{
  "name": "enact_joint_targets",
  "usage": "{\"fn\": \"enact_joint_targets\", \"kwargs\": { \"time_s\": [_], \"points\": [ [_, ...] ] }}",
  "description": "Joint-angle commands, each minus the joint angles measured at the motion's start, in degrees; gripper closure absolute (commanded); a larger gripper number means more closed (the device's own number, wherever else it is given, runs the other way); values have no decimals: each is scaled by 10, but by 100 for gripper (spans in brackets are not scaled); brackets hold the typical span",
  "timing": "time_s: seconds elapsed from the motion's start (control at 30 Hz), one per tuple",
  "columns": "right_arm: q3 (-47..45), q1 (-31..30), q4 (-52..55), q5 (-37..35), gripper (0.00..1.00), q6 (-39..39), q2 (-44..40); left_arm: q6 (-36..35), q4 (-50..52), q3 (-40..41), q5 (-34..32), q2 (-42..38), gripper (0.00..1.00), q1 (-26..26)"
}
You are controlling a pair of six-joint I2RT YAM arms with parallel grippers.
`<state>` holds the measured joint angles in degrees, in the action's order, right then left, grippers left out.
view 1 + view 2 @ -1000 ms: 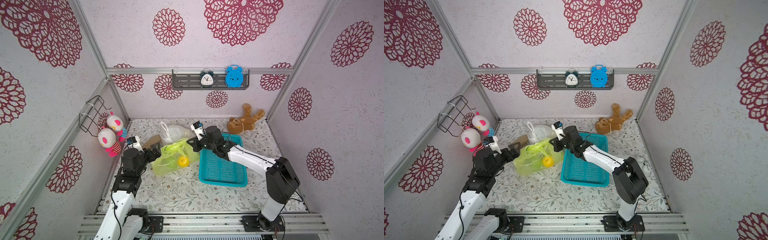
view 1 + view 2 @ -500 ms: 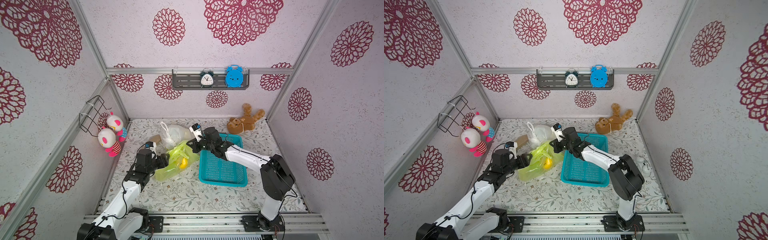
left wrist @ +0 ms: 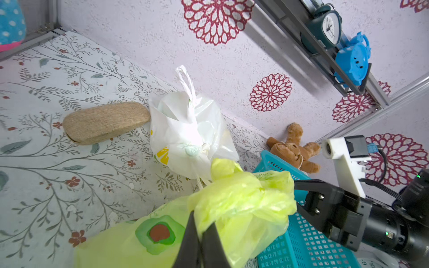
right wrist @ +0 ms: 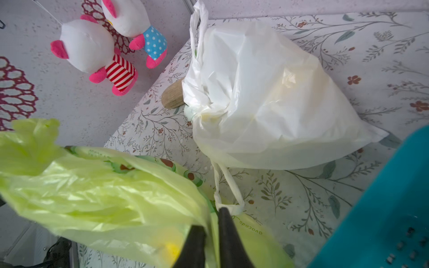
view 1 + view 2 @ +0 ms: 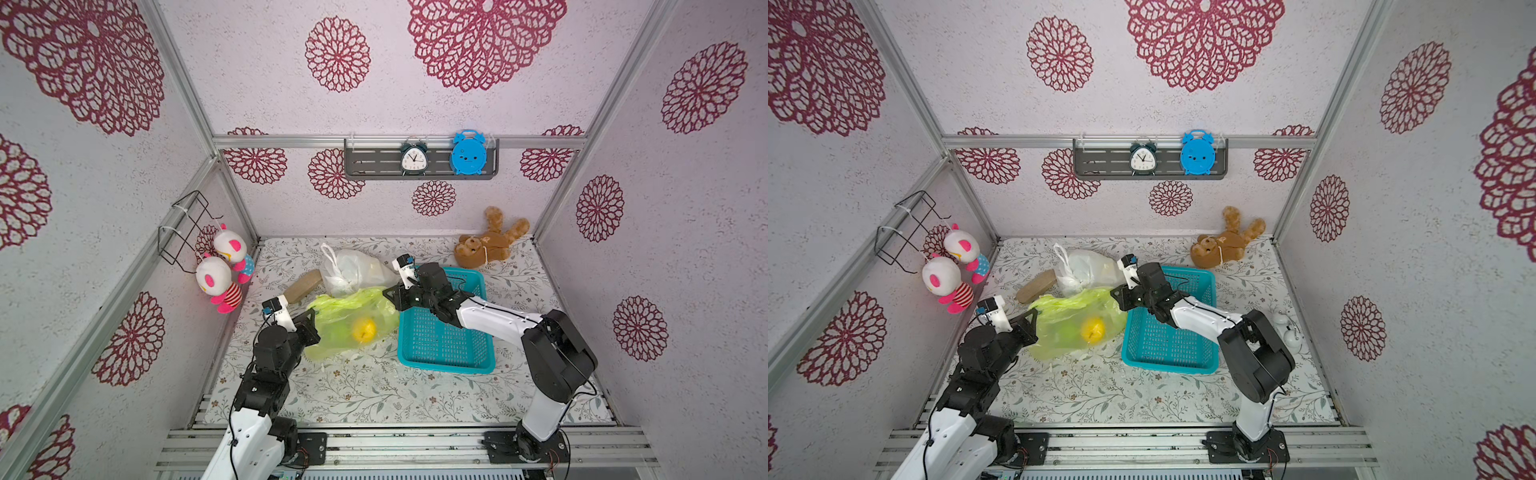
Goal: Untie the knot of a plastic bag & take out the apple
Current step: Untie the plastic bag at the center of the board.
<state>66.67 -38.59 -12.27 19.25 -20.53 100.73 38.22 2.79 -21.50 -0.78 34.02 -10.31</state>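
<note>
Left wrist shows white bag [image 3: 185,130] touching green bag [image 3: 243,204].

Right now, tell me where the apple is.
In both top views the apple sits inside the yellow-green bag, mid-table, just beside the teal basket.

Staged robot-lab booth, aluminium frame [image 5: 291,142], patterned wall panels [image 5: 249,62], 2 rail-mounted arms [image 5: 494,322]
</note>
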Motion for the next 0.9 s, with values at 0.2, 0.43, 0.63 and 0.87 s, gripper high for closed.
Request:
{"fn": "enact_joint_targets", "kwargs": {
  "time_s": [0.2,0.43,0.63,0.87],
  "points": [
    [114,-53,131,41,8,259,-33,-9,-78,-20,60,54,100,5],
    [312,-90,379,54,3,429,103,-30,-70,-59,31,78,100,5],
    [391,-65,325,-43,59,378,144,-50,-16,-128,-84,121,100,19],
    [428,-3,140,-10,80,239,140,-3,-8,-158,-164,134,100,116]
  ]
}}
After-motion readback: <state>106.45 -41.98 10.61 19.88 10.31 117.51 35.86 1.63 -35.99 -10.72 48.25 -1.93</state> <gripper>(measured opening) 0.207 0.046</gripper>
